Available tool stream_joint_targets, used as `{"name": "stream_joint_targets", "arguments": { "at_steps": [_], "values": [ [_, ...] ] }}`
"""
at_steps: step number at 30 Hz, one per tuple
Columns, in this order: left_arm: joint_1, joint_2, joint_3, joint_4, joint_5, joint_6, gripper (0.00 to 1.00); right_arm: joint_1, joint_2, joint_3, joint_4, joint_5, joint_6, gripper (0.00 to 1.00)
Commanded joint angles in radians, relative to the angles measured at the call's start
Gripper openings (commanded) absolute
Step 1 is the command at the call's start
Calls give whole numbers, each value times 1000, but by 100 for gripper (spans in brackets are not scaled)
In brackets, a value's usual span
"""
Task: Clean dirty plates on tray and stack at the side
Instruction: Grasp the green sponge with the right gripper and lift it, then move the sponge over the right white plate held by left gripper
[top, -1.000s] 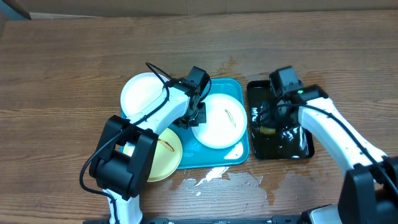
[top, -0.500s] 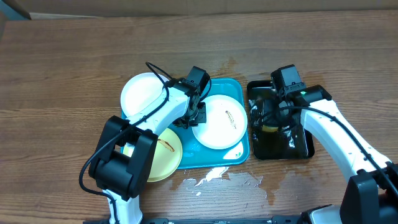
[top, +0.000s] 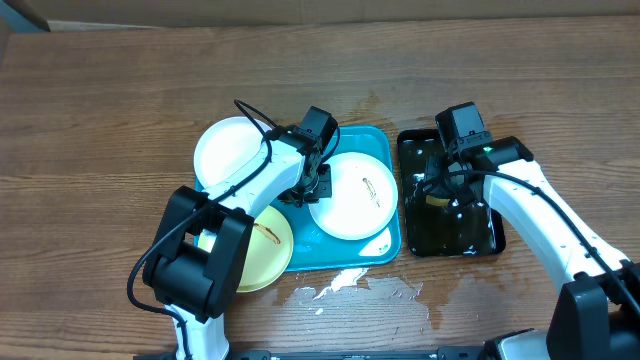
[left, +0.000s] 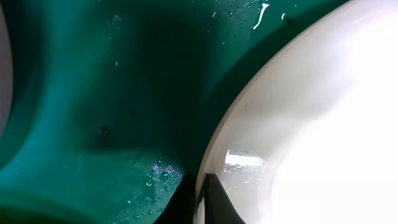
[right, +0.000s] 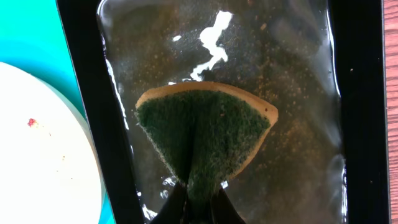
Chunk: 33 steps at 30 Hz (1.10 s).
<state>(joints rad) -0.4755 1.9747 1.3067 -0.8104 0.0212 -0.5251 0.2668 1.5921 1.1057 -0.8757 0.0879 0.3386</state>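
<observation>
A white plate (top: 352, 194) with a thin brown smear lies tilted on the turquoise tray (top: 385, 250). My left gripper (top: 318, 187) is shut on its left rim; the left wrist view shows the fingers (left: 203, 202) pinching the plate's edge (left: 298, 124) over the tray floor (left: 93, 93). A second white plate (top: 228, 152) lies at the tray's back left. A pale yellow plate (top: 262, 246) with a brown smear lies at the tray's front left. My right gripper (right: 198, 205) is shut on a folded green-and-yellow sponge (right: 205, 134) above the black tray (top: 485, 238).
The black tray (right: 360, 93) holds wet, speckled water. Water is spilled on the wooden table (top: 355, 285) in front of the turquoise tray. The white plate's edge (right: 43, 155) shows left in the right wrist view.
My right gripper with the sponge has shifted slightly over the black tray. The left arm and the plates have not moved.
</observation>
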Motion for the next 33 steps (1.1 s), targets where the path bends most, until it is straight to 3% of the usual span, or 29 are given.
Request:
{"name": "stream_joint_targets", "arguments": {
  "at_steps": [1,13,18,21,27,33],
  "values": [
    [-6,33,-35,8,-8,-23,4,-6,-12,0,10,52,3,4],
    [108,33,-35,-26,-37,-198,4,-8,-12,0,15,-81,31,4],
    [116,33,-35,-36,-20,-164,9,-24,-12,0,34,-38,56,4],
    [115,33,-35,-39,-19,-143,36,-27,-12,0,55,-82,58,4],
    [114,33,-35,-21,71,-72,33,-24,-12,0,122,-303,55,4],
    [105,33,-37,-27,79,-43,34,19,-12,1,212,-386,55,4]
  ]
}}
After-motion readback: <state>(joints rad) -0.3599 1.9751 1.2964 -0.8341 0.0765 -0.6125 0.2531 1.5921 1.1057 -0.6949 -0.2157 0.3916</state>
